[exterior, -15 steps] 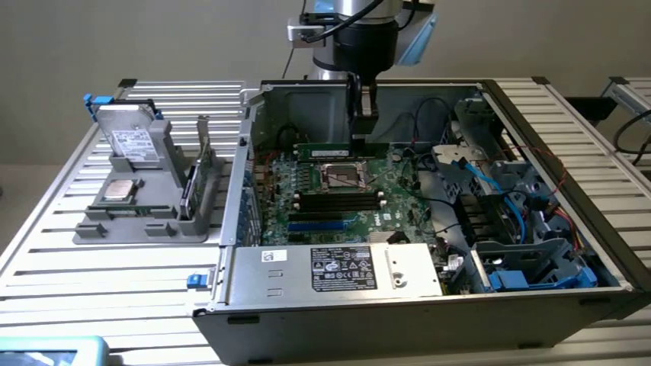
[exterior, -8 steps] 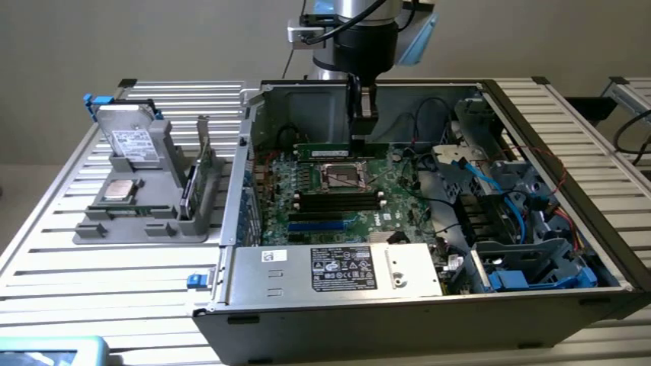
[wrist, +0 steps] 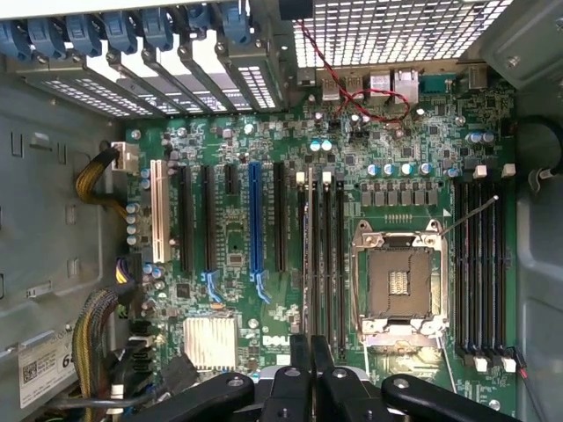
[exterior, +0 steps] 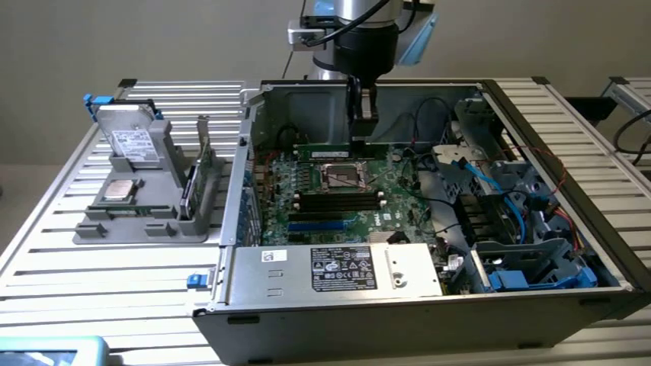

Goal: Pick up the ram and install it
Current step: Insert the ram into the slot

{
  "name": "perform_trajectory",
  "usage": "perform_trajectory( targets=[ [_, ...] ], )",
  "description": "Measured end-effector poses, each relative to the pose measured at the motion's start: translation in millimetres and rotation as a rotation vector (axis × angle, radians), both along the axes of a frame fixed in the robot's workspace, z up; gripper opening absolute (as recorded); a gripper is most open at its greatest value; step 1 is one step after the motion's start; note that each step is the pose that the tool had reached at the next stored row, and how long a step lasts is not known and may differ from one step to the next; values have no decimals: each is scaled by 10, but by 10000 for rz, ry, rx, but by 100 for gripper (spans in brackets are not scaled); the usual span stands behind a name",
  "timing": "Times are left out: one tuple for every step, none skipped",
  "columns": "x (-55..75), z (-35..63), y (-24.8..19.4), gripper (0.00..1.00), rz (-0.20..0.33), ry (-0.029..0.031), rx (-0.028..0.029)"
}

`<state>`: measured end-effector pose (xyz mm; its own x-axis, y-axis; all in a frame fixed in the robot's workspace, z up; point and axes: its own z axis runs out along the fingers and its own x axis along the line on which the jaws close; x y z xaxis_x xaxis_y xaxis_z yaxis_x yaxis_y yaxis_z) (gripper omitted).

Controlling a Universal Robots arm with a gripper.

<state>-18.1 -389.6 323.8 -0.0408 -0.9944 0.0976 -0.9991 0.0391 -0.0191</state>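
Arm [exterior: 356, 47]: silver tube, black cylindrical wrist; blue cap [exterior: 418, 42] at 3 o'clock, grey camera box [exterior: 305, 34] at 9 o'clock. Gripper [wrist: 310, 343]: black linkage bars, silver pivot screws, slim black fingers [wrist: 300, 362].

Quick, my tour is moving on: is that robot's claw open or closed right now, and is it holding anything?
Gripper: closed, pinching the green memory stick by its top edge.

A silver ribbed aluminium table [exterior: 112, 267] carries an open dark-grey metal computer case [exterior: 407, 324] and, just beside it (on the exterior view's left), a grey plastic parts stand [exterior: 142, 227].
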Motion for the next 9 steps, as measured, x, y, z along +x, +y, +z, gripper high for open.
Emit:
perform_trajectory(
  targets=[
    [1, -4, -4, 12, 0, 0, 0],
    [3, -8, -8, 12, 0, 0, 0],
    [6, -12, -11, 12, 0, 0, -1],
    [11, -19, -12, 12, -1, 0, 0],
    [14, -28, -12, 12, 0, 0, -1],
    [14, -41, -11, 12, -1, 0, 1],
    [14, -58, -12, 12, -1, 0, 1],
    [14, -76, -12, 12, -2, 1, -2],
    [14, -96, -12, 12, -1, 1, -6]
  ],
)
